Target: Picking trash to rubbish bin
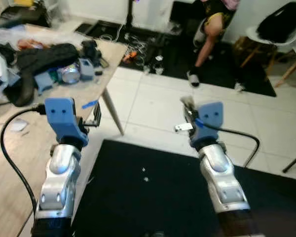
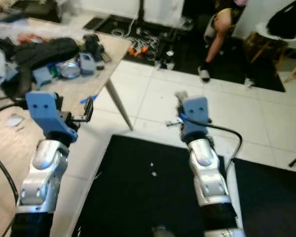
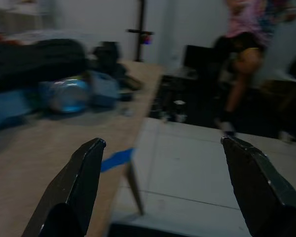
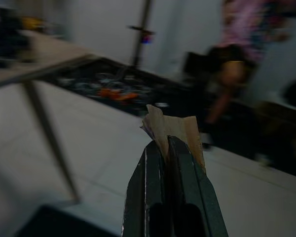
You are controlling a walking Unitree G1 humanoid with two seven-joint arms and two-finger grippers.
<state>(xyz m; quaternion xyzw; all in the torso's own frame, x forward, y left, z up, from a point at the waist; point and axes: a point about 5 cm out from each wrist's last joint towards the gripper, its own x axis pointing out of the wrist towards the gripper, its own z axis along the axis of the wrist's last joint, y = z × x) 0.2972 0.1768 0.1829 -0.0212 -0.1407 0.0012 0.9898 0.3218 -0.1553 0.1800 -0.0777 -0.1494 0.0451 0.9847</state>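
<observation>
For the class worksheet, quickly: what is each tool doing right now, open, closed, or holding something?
Left tool: open, holding nothing, by the table edge.
Right tool: closed on a paper scrap, raised above the floor.

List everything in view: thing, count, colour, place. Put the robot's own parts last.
Scrap of paper: one, tan, pinched between the right gripper's fingers.
Table: one, light wood, on the robot's left.
Clutter on the table: several black and blue items, too blurred to name.
Strip of tape: one, blue, near the table's edge.
Mat: one, black, on the floor just ahead.
Floor tiles: white, beyond the mat.
Cables: a tangle, white and orange, on the dark floor area past the table.
Chair: one, white with a dark item on it, far right.
Person: one, sitting, far side.
Left gripper: open, above the table's edge.
Right gripper: shut on the scrap.
</observation>
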